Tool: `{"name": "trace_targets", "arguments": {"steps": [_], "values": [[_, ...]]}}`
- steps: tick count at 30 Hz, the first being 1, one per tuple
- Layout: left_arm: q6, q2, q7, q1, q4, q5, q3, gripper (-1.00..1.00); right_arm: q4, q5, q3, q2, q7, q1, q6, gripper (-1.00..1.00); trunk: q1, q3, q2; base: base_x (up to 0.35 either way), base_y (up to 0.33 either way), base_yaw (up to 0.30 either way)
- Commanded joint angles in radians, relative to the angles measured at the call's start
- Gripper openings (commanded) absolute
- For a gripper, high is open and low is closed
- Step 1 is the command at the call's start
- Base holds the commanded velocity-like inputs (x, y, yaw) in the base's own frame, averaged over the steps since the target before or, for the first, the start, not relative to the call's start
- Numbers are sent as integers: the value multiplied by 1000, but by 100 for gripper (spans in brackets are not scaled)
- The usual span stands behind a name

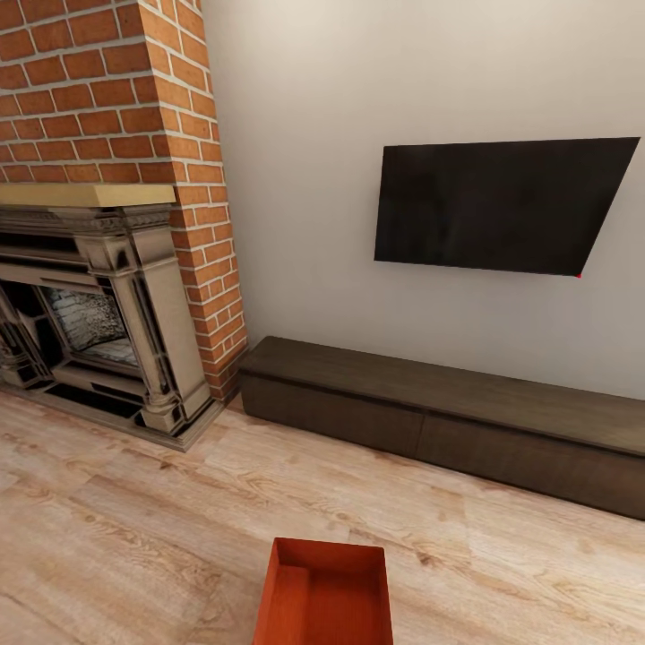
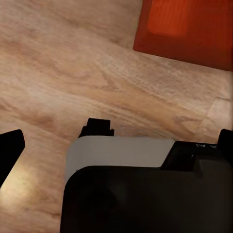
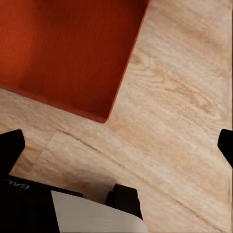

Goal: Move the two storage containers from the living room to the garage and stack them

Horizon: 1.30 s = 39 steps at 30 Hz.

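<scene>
Both grippers are hanging open above the wood plank floor (image 1: 134, 520), the left gripper (image 2: 116, 141) and right gripper (image 3: 116, 145) holding nothing. Between them, an orange-red storage container (image 1: 324, 596) is lying open-top on the planks, its long axis pointing toward the low dark cabinet (image 1: 448, 412) under the wall TV (image 1: 502, 206).
</scene>
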Motion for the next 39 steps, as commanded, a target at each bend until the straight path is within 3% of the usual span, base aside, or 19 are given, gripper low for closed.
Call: {"name": "trace_targets", "arguments": {"steps": [1,13,17,26,32,39], "values": [[17,0,3,-4,-8,11,1,100,-14,6,-10,2,4,0,-2,100,0,-1,0,0,0,0],[64,15,-3,-140,19,8,1,100,-128,-36,-21,15,4,0,11,100,0,-1,0,0,0,0],[62,17,-5,-153,17,-1,1,100,-145,-38,-22,21,2,0,30,100,0,-1,0,0,0,0],[49,10,-7,-159,6,-7,1,100,-170,-98,-21,25,-1,0,84,100,0,-1,0,0,0,0],[57,-9,-6,-159,5,-9,-7,100,-174,-105,-20,24,1,0,88,100,0,-1,0,0,0,0],[56,-10,-5,-159,7,-12,-10,100,-175,-105,-21,25,1,0,87,100,0,-1,0,0,0,0]]}}
